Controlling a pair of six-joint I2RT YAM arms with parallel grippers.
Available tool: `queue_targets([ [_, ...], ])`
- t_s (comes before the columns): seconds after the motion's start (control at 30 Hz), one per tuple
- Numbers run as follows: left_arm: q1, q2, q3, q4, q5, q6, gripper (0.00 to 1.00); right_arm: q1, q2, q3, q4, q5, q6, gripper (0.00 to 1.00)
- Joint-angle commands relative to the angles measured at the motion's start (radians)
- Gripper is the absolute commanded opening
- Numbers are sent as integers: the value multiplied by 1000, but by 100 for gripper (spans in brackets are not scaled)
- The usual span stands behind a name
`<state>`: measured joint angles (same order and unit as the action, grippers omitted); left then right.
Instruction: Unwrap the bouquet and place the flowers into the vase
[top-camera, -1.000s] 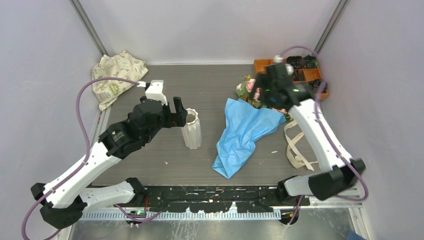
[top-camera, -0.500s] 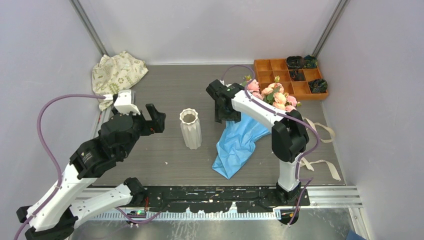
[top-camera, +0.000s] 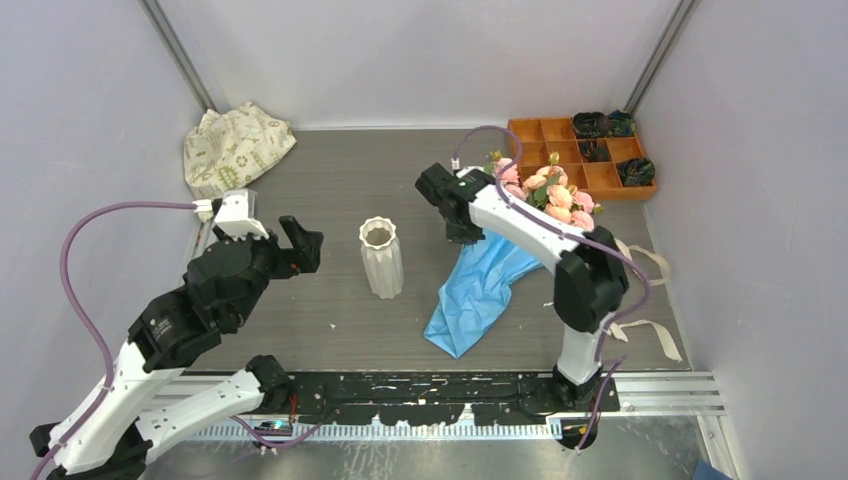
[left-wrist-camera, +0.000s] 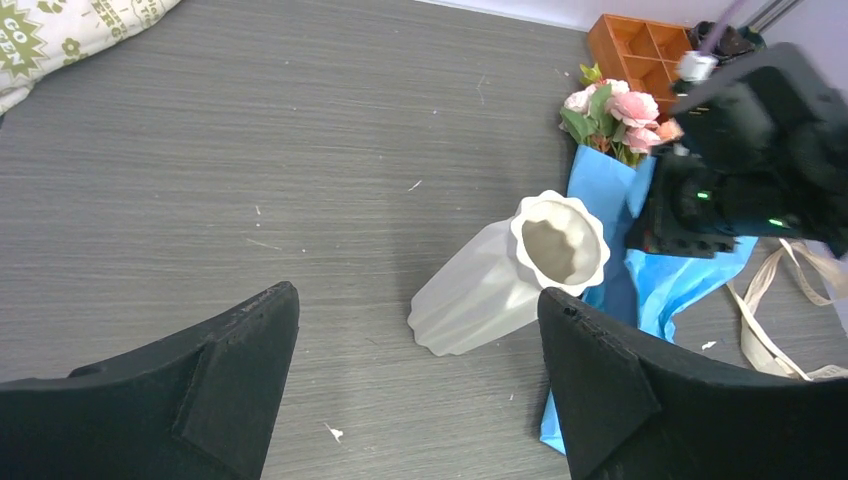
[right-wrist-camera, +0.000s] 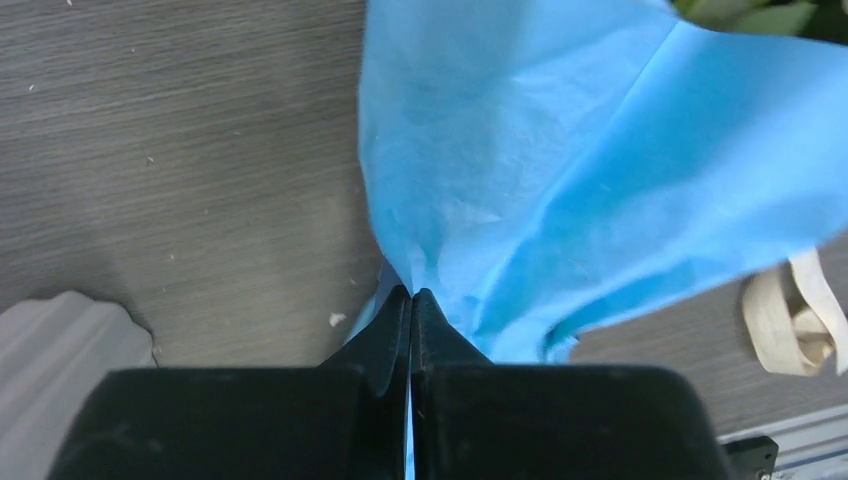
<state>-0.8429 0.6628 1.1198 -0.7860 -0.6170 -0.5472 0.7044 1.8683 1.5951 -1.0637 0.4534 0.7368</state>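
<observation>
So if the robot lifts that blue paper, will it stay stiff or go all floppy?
Probably floppy: the blue wrapping paper lies crumpled in soft folds and bunches where the right gripper pinches it. It looks thin, so likely very light. Pulling it might tug the flowers at its far end.

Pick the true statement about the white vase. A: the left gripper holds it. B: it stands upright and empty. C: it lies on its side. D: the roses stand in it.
B: the vase stands upright with nothing in its mouth, and the flowers lie by the orange tray.
</observation>
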Motion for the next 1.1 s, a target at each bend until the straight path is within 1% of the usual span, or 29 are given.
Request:
queue_targets([
  [0.0,4,-6,-5,23,10,-22,89,6,-299,-72,-92,128,109,1],
  [0.1,3,7,-9,47,43,-25,89,8,-495,-162,-153,154,187,1],
  [0.13,4,13,-9,56,52,-26,89,8,-583,-185,-183,160,215,1],
  [0.2,4,26,-12,71,74,-27,88,9,-708,-228,-252,175,284,1],
  [0.27,4,38,-16,87,94,-31,88,8,-805,-243,-355,201,362,1],
  [0.47,4,62,-30,134,155,-36,88,8,-965,-258,-664,267,595,1],
  [0.5,3,66,-31,135,162,-37,87,8,-988,-264,-678,263,601,1],
  [0.6,3,64,-42,140,173,-43,87,8,-1068,-313,-680,239,656,5],
  [0.7,4,57,-59,147,178,-48,87,9,-1079,-326,-680,243,667,10],
  [0.77,4,57,-62,146,182,-48,87,8,-1063,-303,-680,260,669,12],
  [0.83,4,54,-63,139,181,-48,87,9,-1049,-266,-680,291,678,16],
  [0.93,3,44,-74,139,172,-49,87,8,-1022,-186,-680,361,679,21],
  [1.07,4,42,-75,141,165,-48,87,9,-938,-13,-680,443,605,23],
])
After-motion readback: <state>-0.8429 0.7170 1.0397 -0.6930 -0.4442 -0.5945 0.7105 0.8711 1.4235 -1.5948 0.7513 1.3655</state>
